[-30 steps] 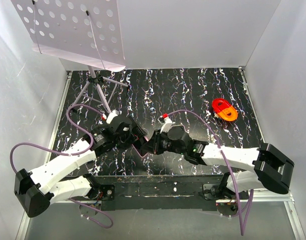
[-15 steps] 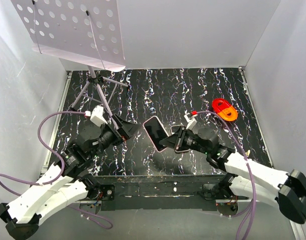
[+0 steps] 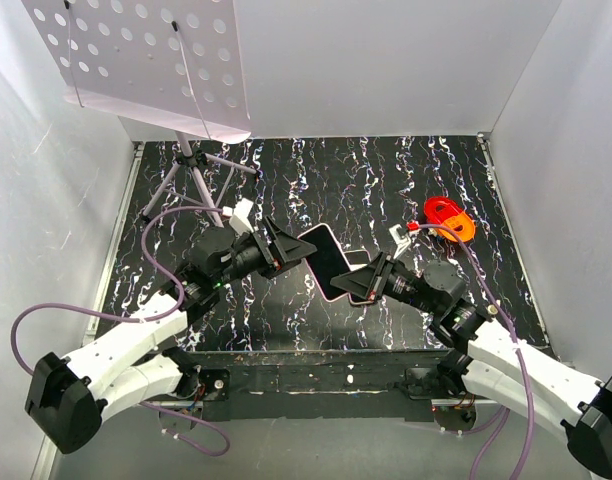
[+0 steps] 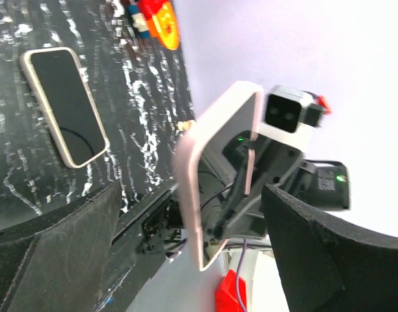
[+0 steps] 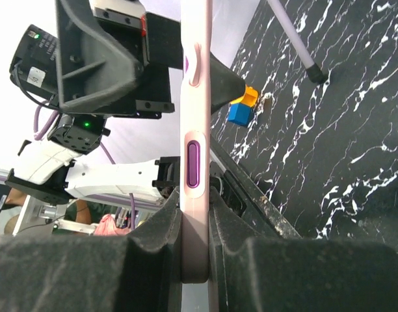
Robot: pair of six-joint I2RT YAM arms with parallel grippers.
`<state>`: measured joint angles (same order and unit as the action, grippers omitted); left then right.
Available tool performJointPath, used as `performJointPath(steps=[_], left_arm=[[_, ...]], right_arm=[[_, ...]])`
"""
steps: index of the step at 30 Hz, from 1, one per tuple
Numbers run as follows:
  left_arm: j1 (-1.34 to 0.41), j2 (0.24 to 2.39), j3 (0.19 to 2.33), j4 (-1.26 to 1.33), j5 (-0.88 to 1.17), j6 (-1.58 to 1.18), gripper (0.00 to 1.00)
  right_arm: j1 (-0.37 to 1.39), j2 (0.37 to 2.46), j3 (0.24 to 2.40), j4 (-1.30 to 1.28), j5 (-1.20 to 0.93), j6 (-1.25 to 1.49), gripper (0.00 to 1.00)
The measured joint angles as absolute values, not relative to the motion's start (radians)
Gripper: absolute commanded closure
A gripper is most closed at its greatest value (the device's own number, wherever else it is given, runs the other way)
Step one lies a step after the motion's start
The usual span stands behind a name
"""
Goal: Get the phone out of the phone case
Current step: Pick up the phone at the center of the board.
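Note:
A phone in a pink case (image 3: 323, 258) hangs tilted above the black marbled mat (image 3: 406, 180), dark screen up. My right gripper (image 3: 371, 282) is shut on its right end. In the right wrist view the case's edge with a purple button (image 5: 194, 162) stands clamped between the pads (image 5: 153, 240). My left gripper (image 3: 284, 250) is open at the phone's left end. In the left wrist view its fingers (image 4: 62, 253) stand wide apart on either side of the pink case (image 4: 189, 195), not touching it. A second dark-screened phone with a pale rim (image 4: 66, 107) lies flat on the mat.
A red-orange object (image 3: 449, 218) lies on the mat at the right. A tripod (image 3: 186, 170) carrying a white perforated panel (image 3: 151, 60) stands at the back left. White walls close in the sides and back. A small blue and orange block (image 5: 240, 109) shows in the right wrist view.
The right gripper has drawn back to the right with the cased phone in it. The left gripper pulled away to the left, then swung back in, open, at the phone's left end.

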<state>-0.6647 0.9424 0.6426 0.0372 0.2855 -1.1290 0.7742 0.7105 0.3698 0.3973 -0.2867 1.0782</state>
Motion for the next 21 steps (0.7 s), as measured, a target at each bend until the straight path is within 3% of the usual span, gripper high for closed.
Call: performJointPath(steps=[5, 8, 12, 14, 15, 18, 21], left_arm=[[-0.664, 0.962, 0.623, 0.206, 0.356, -1.163, 0.38], [-0.660, 0.972, 0.623, 0.259, 0.375, -1.167, 0.56], [-0.659, 1.016, 0.625, 0.300, 0.410, -1.164, 0.69], [-0.659, 1.039, 0.630, 0.311, 0.430, -1.163, 0.95], [-0.659, 1.047, 0.632, 0.318, 0.440, -1.168, 1.00], [-0.646, 1.059, 0.669, 0.337, 0.497, -1.158, 1.00], [-0.628, 1.092, 0.768, 0.300, 0.572, -1.098, 1.00]], right_arm=[[0.774, 0.733, 0.344, 0.440, -0.316, 1.115, 0.99], [0.772, 0.741, 0.331, 0.513, -0.325, 1.143, 0.99], [0.772, 0.746, 0.329, 0.559, -0.347, 1.169, 0.99], [0.772, 0.752, 0.329, 0.567, -0.361, 1.177, 0.99], [0.772, 0.755, 0.329, 0.566, -0.367, 1.182, 0.92], [0.760, 0.757, 0.344, 0.556, -0.396, 1.203, 0.75], [0.748, 0.745, 0.496, 0.332, -0.406, 1.082, 0.41]])
